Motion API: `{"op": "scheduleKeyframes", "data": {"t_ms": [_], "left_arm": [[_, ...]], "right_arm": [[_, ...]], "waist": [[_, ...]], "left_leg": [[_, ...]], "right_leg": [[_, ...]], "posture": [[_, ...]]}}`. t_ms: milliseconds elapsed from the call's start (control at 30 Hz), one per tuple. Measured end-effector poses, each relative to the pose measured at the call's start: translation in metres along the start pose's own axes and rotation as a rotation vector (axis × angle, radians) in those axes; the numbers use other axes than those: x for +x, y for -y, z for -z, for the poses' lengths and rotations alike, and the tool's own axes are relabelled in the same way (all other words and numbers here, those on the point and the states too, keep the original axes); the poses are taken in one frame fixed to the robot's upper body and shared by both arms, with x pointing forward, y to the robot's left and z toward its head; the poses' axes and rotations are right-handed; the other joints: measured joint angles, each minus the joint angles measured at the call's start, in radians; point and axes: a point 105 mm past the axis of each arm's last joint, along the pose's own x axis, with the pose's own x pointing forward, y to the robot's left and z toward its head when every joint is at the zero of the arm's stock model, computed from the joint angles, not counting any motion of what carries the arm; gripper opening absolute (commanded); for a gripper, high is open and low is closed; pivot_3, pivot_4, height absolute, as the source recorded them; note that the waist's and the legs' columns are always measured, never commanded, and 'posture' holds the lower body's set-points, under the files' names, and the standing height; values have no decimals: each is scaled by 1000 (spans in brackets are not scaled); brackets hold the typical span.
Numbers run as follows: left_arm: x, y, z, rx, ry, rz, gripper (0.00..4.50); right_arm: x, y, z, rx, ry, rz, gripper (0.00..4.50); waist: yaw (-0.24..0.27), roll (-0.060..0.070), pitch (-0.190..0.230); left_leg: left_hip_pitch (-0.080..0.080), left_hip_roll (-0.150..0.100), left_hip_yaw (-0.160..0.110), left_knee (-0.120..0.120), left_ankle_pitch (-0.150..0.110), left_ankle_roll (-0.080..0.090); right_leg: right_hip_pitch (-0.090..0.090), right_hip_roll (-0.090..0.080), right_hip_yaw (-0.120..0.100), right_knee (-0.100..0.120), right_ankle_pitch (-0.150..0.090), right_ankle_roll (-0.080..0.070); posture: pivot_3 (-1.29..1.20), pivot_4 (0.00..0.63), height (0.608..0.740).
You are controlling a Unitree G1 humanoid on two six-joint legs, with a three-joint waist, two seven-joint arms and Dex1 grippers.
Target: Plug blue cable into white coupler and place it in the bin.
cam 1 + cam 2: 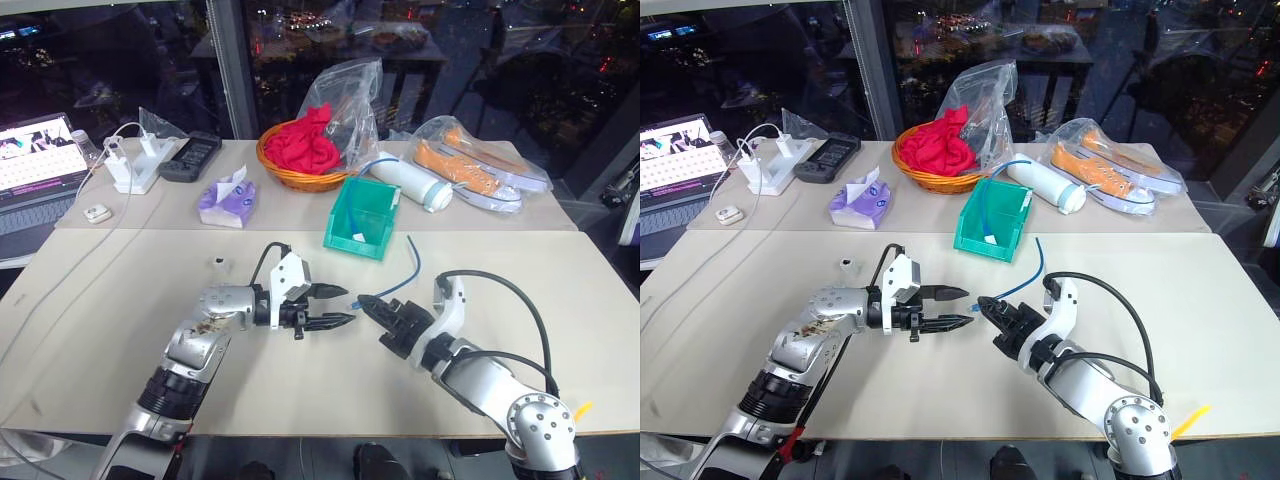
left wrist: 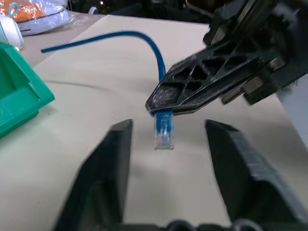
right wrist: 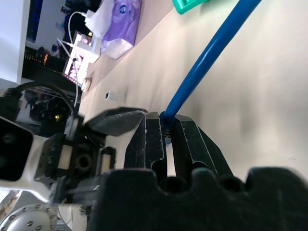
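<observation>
— What did the blue cable [image 1: 400,279] look like?

— A thin, smooth, light-blue cord that rose in a curve off the pale matte bench [image 1: 300,380]. Its small clear plug end jutted just past the tip of the right gripper [image 2: 156,106], whose ribbed black jaws were pressed together on the cord right behind the plug.

— And the white coupler [image 1: 216,264]?

— A tiny boxy white block with a dark hole, lying alone on the bench, just beyond the left arm's wrist, on the left side.

— The bin [image 1: 362,217]?

— Glossy teal plastic, rectangular, with a lowered front lip. It sat beyond the grippers, just in front of the orange wicker basket [image 1: 300,178] holding red cloth.

— How were the arms posed?

— The left gripper [image 1: 340,307] pointed nearly level toward the right one, its black jaws standing apart with nothing between them, either side of the plug's line. The right gripper angled in toward it, tip close to tip, both above the bench.
</observation>
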Motion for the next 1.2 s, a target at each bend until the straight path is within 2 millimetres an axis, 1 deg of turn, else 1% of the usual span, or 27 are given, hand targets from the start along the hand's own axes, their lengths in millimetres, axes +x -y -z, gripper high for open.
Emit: {"op": "scheduleKeyframes", "data": {"t_ms": [133,200,233,300,333,367,400,433,500,533,567,633,667,733,800,900,1067,1200], "left_arm": [[-19,-13,2,-22,-2,-153,2440],[-38,-26,4,-59,13,-334,2440],[-52,-34,6,-87,35,-460,2440],[-71,-43,9,-128,51,-625,2440],[-82,-45,11,-137,63,-736,2440],[-95,-46,15,-149,73,-876,2440],[-104,-45,19,-166,76,-967,2440],[-115,-43,29,-197,59,-1072,2440],[-136,-36,49,-237,-12,-1233,2440],[-141,-34,55,-242,-41,-1276,2440],[-144,-33,59,-239,-61,-1304,2440],[-148,-34,59,-225,-69,-1337,2926],[-149,-36,60,-224,-68,-1339,3099],[-150,-42,68,-229,-90,-1338,3823],[-152,-51,80,-249,-122,-1322,4477],[-151,-61,89,-269,-134,-1290,4477],[-149,-82,91,-245,-123,-1232,4477],[-143,-97,93,-245,-110,-1196,4477]], "right_arm": [[2,-1,-10,-40,32,10,0],[1,4,-12,-58,44,34,0],[1,6,-14,-68,52,48,0],[-1,10,-17,-77,66,66,0],[-1,11,-18,-90,74,75,0],[-1,13,-19,-103,80,87,0],[-1,14,-20,-111,85,93,0],[-1,15,-21,-121,91,101,0],[2,13,-23,-132,103,95,0],[3,11,-24,-139,110,90,0],[4,9,-25,-145,112,80,0],[7,6,-24,-155,104,61,0],[8,6,-22,-162,94,60,0],[10,5,-18,-171,74,54,0],[13,3,-18,-177,73,42,0],[16,-2,-17,-155,77,20,0],[18,-5,-18,-150,84,4,0],[19,-7,-17,-140,86,-2,0]], "waist": [[-1,0,0],[-1,0,0],[-1,0,0],[3,0,0],[4,0,0],[6,0,0],[6,0,0],[5,0,0],[5,0,0],[6,0,0],[7,0,0],[15,0,0],[18,0,0],[22,0,0],[22,0,0],[22,0,0],[24,1,0],[31,4,-3]], "left_leg": [[0,0,0,-1,0,0],[0,0,0,-1,0,0],[0,0,0,-1,0,0],[-1,0,0,-1,0,0],[-1,0,0,-1,0,0],[-1,0,0,-1,0,0],[-1,0,0,-1,0,0],[-1,0,0,-1,0,0],[-1,0,0,-1,0,0],[0,0,0,-1,0,0],[-1,0,0,-1,0,-1],[0,0,0,-1,1,-1],[0,-1,0,-1,1,-1],[0,-1,0,-1,1,-1],[-1,-1,0,-1,1,-1],[-1,-1,0,-1,1,-1],[0,-1,0,-1,1,-1],[1,-1,0,-1,1,-2]], "right_leg": [[0,0,0,0,0,0],[0,0,0,-1,0,0],[-1,0,0,-1,0,0],[-1,0,0,-1,0,0],[0,-1,0,-2,0,0],[0,-1,0,-2,0,0],[0,-1,0,-2,0,0],[0,-1,0,-2,0,0],[-1,-1,0,-1,0,0],[-1,-1,0,0,0,0],[-1,-1,0,0,0,0],[0,-1,0,-1,0,0],[1,-1,0,-1,0,0],[0,-1,0,-1,0,0],[0,0,0,-1,0,0],[0,0,0,-1,0,0],[0,0,0,-1,0,0],[2,-1,0,0,0,0]], "posture": [[0,150,723],[0,150,723],[0,150,723],[0,150,723],[0,150,723],[0,150,723],[0,150,723],[0,150,723],[0,150,723],[0,150,723],[0,150,723],[0,150,723],[0,150,723],[0,150,723],[0,150,723],[0,150,723],[0,150,723],[0,150,723]]}}
